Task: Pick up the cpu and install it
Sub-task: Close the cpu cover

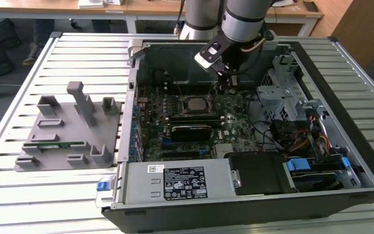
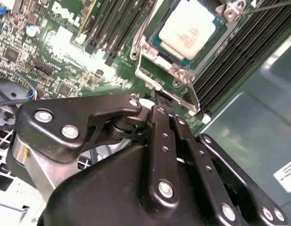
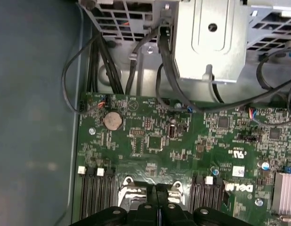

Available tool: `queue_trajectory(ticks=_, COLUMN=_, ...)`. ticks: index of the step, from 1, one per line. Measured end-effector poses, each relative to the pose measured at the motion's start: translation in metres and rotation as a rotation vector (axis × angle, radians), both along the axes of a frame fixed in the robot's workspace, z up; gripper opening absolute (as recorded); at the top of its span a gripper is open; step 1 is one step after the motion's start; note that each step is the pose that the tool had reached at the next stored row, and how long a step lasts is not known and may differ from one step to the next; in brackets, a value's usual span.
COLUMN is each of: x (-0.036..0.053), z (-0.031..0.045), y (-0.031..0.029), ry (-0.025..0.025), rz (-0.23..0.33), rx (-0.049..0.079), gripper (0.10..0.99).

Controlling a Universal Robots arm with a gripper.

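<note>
Cpu [image 2: 190,33] sits seated in motherboard socket [image 2: 179,79]. End effector [image 2: 160,98] hovers just beside it, pressed together, empty. Chip likely light, rigid, fragile underneath; take by opposite edges.

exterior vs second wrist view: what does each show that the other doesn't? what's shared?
Exterior view adds: the grey moulded tray on the slatted metal table, a long green memory stick lying in it, and the silver power-supply box in the open black computer case. Second wrist view adds: the bright metal socket frame, seen close. Both: the small silvery-white square cpu lying inside that frame on the green motherboard, and the black gripper, shut, near it.
</note>
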State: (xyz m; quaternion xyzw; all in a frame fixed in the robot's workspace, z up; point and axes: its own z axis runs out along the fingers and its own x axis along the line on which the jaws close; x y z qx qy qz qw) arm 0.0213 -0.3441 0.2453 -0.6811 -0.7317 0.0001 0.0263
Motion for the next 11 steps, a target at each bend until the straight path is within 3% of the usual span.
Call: queue_trajectory(ticks=11, x=-0.0180, z=-0.0011, y=0.0000, ry=0.0000, rz=0.000, rx=0.000, gripper=0.106)
